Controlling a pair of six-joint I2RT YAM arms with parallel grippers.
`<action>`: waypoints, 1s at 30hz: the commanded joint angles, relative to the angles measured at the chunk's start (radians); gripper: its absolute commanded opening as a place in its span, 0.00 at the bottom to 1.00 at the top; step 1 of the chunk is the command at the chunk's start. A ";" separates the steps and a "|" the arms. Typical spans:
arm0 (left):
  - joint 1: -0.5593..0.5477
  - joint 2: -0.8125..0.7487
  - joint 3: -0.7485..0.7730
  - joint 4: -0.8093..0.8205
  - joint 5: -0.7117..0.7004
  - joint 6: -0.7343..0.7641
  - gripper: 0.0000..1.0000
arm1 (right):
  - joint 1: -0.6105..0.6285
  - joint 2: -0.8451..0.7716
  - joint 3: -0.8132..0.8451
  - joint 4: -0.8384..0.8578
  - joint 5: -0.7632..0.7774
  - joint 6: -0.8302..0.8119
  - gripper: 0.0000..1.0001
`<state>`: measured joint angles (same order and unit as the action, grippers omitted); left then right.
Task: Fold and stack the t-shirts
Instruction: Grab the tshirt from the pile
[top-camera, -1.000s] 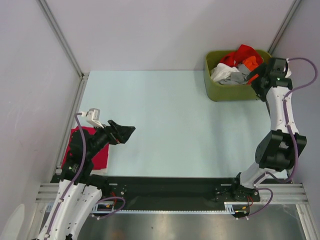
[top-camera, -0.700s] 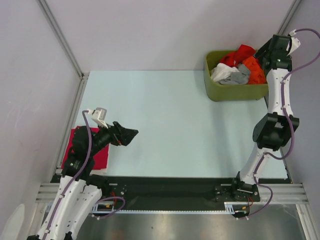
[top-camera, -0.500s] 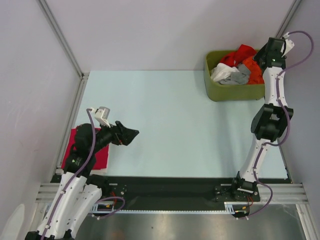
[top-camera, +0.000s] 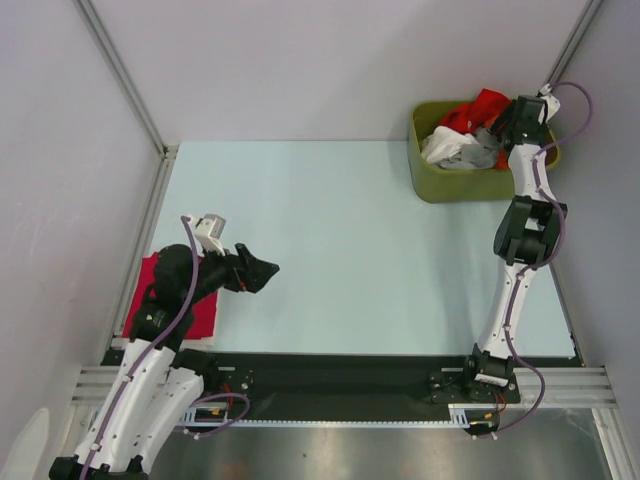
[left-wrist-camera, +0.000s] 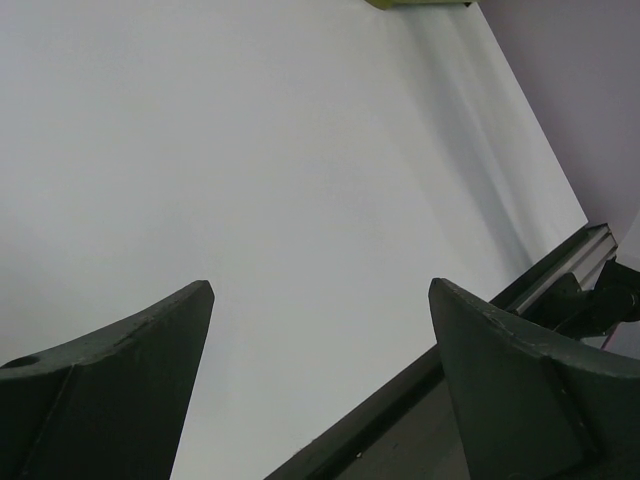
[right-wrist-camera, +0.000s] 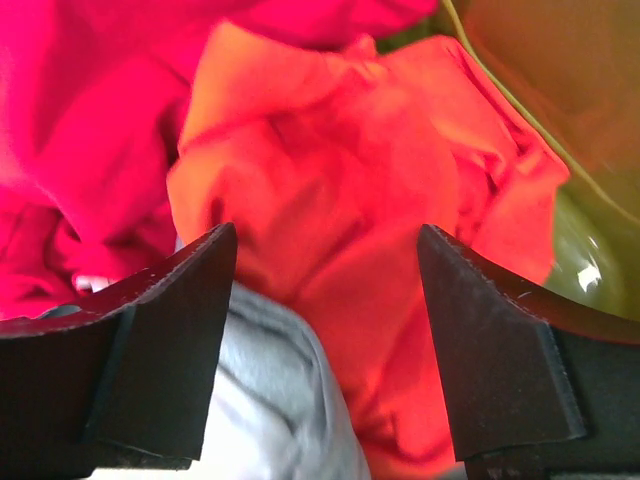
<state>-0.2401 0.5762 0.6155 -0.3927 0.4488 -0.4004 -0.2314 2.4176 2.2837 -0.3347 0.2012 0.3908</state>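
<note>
Top external shows pale-blue table (top-camera: 350, 230), lilac walls (top-camera: 300, 60); left pincer (left-wrist-camera: 320, 292), right pincer (right-wrist-camera: 325, 238) spread wide.

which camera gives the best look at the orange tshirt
Right wrist: the orange t-shirt fills much of the frame, crumpled, just beyond the open right pincer. Top external has the right arm covering most of it in the bin. Left wrist shows none of it.

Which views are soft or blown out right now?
Right wrist: very close on the orange t-shirt, with the cloth soft and oversaturated; the bin at upper right is blurred, with a small glare spot lower on its wall. Left wrist: the table is washed out to near white, with no texture. Top external: sharp and evenly lit, with only faint shadows.
</note>
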 joint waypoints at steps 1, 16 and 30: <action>-0.004 0.004 0.036 -0.020 0.002 0.041 0.95 | 0.004 0.046 0.095 0.120 -0.002 -0.003 0.75; -0.005 0.030 0.087 -0.072 -0.035 0.022 0.94 | 0.000 0.065 0.283 0.132 0.118 0.066 0.00; -0.004 0.085 0.222 -0.233 -0.117 -0.081 0.92 | -0.009 -0.254 0.395 0.373 0.202 -0.040 0.00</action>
<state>-0.2417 0.6491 0.7635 -0.5739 0.3592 -0.4404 -0.2317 2.3138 2.5824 -0.1566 0.3660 0.3447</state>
